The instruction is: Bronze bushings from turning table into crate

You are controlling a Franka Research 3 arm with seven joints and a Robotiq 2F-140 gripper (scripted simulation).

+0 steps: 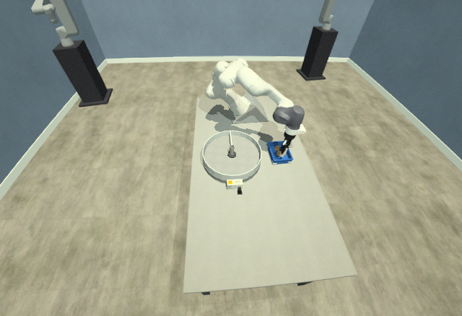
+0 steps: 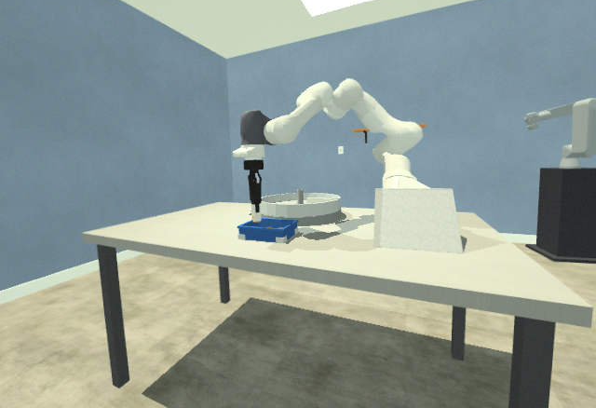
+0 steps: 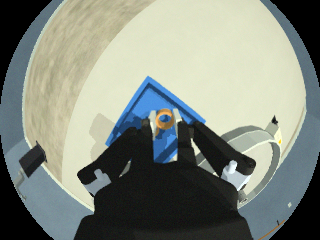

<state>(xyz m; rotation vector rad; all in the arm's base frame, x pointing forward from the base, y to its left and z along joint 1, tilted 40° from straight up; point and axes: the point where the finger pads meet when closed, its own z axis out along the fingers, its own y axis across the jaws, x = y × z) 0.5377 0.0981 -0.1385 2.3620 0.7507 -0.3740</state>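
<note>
The gripper (image 1: 283, 154) (image 2: 257, 221) (image 3: 165, 116) is shut on a bronze bushing (image 3: 159, 123), an orange ring between the pale fingertips in the wrist view. It points down into the blue crate (image 1: 282, 160) (image 2: 266, 234) (image 3: 145, 100), with the fingertips near rim height in the exterior view. Another bronze bushing (image 1: 277, 148) shows in the crate beside the fingers; the fingers hide part of the inside. The turning table (image 1: 224, 164) (image 2: 303, 209) is a round, walled tray left of the crate in the top view. I cannot make out any steel bushings on it.
A grey post (image 1: 232, 150) (image 2: 300, 196) stands in the middle of the turning table, with a thin pale bar (image 1: 230, 138) behind it. A small white box (image 1: 234, 184) with a yellow mark sits at its front, near a small black piece (image 1: 239, 190).
</note>
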